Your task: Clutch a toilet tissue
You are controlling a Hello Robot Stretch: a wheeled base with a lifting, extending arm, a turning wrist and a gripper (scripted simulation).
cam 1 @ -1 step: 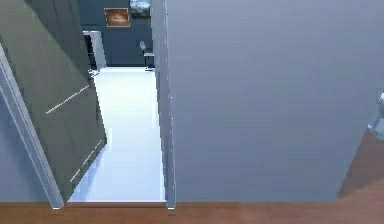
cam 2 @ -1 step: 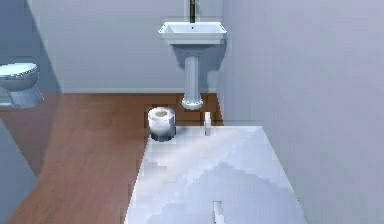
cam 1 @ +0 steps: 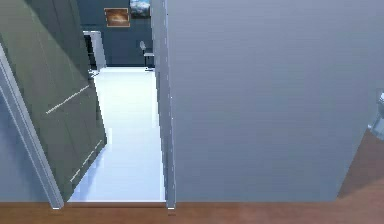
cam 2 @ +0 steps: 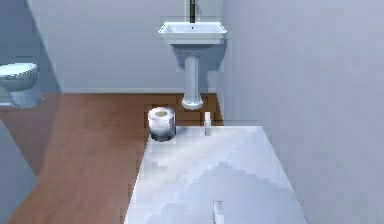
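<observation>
the toilet tissue point(cam 2: 161, 122), sink point(cam 2: 191, 35) and toilet point(cam 2: 18, 78) are white, the floor point(cam 2: 90, 140) brown, the door point(cam 1: 55, 100) grey.

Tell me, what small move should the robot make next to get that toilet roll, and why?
Probably a short drive forward. In the arm side view the toilet roll stands at the far corner of the white surface, left of the picture's middle, so the base should line up with it before the arm reaches out.

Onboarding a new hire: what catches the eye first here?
The arm side view shows a white pedestal sink at the top, a toilet at the left edge, and a toilet tissue roll at the far left corner of a pale surface. The forward view shows an open door onto a white-floored hallway.
</observation>
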